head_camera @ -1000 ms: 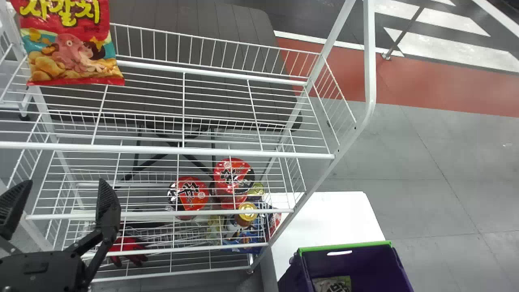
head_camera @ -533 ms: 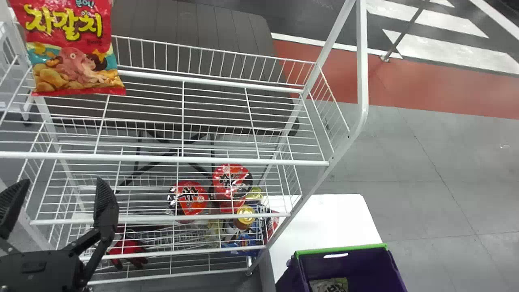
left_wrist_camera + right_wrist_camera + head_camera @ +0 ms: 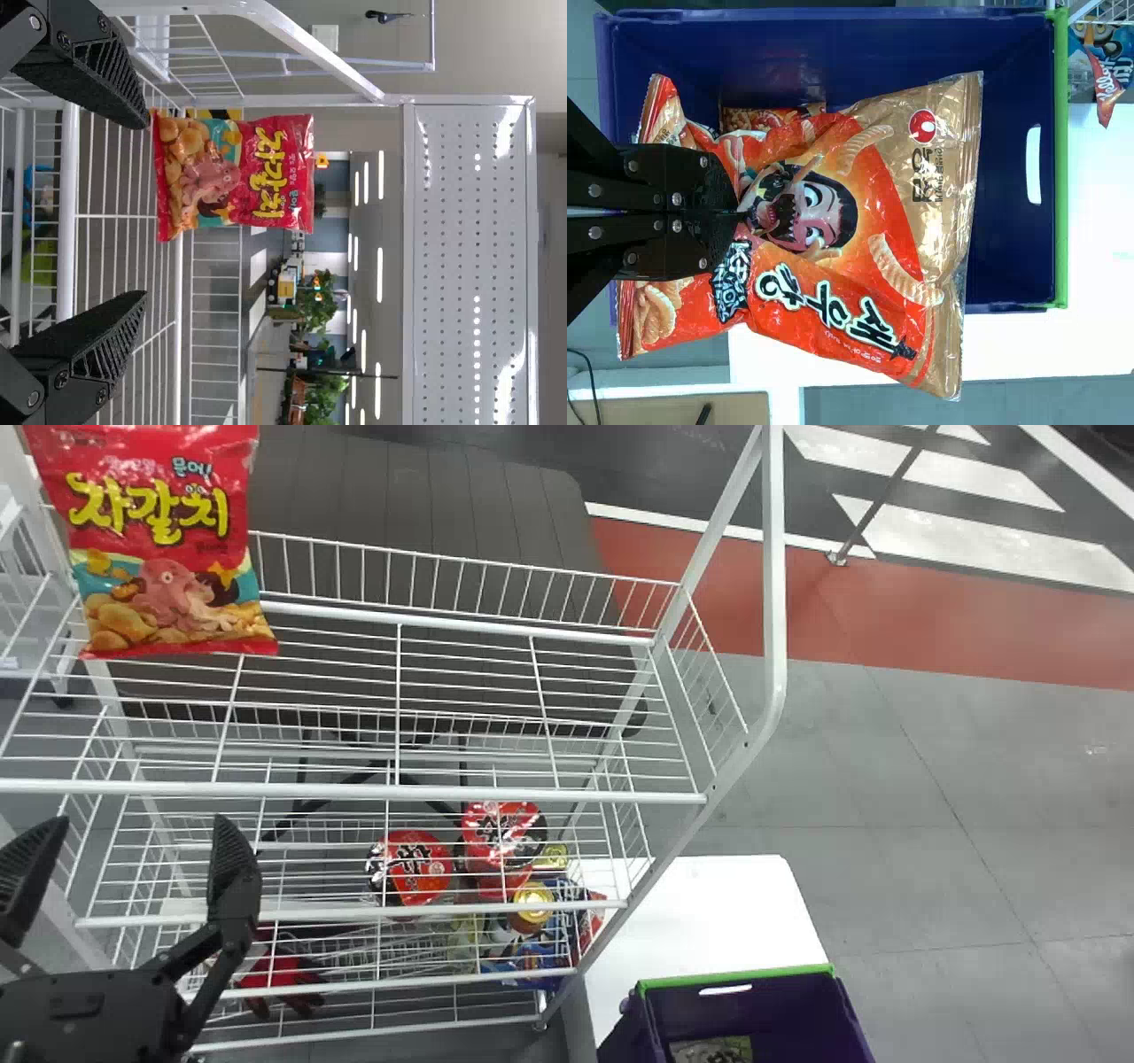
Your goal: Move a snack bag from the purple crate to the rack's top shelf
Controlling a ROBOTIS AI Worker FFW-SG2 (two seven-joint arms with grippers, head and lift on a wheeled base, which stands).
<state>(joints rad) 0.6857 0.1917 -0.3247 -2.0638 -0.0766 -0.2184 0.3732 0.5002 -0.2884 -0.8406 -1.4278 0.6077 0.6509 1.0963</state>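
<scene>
Hanging above the mouth of the purple crate [image 3: 1010, 53], the orange bag [image 3: 833, 239] is the task's thing. The right gripper [image 3: 735, 212] has its jaws closed on the bag's printed face, off-centre and away from the tan end, presumably because a fold of slack film gives a firmer hold than the plump middle. The bag spans much of the opening and overhangs one side, already clear of the wall, so a steady carry to the rack seems the next need; a hurried one might let the film slip. A second packet [image 3: 771, 117] lies beneath.

The crate appears to stand on the white table [image 3: 709, 921], beside the rack [image 3: 682, 828], which keeps the carry short. On the top shelf [image 3: 354, 788], the red bag [image 3: 164, 558] stands upright towards the left end, its face outward as if for display; this leaves the wire to its right as the likely place for the orange one. The left gripper [image 3: 142, 824] waits before the rack, jaws spread and holding nothing, probably kept aside from the placing. Lower down, the noodle cups [image 3: 412, 868] sit lids up.
</scene>
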